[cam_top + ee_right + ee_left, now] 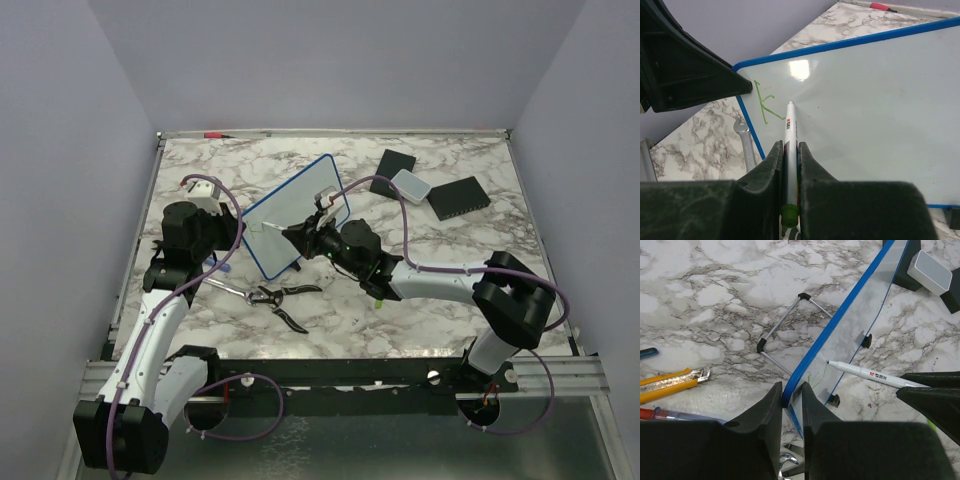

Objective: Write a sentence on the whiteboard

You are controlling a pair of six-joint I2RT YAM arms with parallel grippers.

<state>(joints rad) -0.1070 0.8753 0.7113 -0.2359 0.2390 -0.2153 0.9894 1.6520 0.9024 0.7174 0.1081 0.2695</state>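
Observation:
The whiteboard point(297, 210), white with a blue frame, stands tilted on its wire stand point(782, 327) at mid-table. My left gripper point(791, 388) is shut on the frame at the board's upper left corner; it also shows in the top view point(243, 232). My right gripper point(788, 148) is shut on a white marker point(790, 127) with a green end cap, its tip touching the board face point(875, 105). Of the sentence, only a green "K" point(763, 103) shows, just left of the tip. The right gripper point(302, 240) reaches in from the board's front.
Black-handled pliers point(280, 298) and a wrench point(745, 145) lie in front of the board. A yellow utility knife point(670, 382) and a pen point(670, 415) lie to the left. Two black pads point(458, 197) and a white box point(409, 184) sit back right. A red pen point(215, 134) lies at the back edge.

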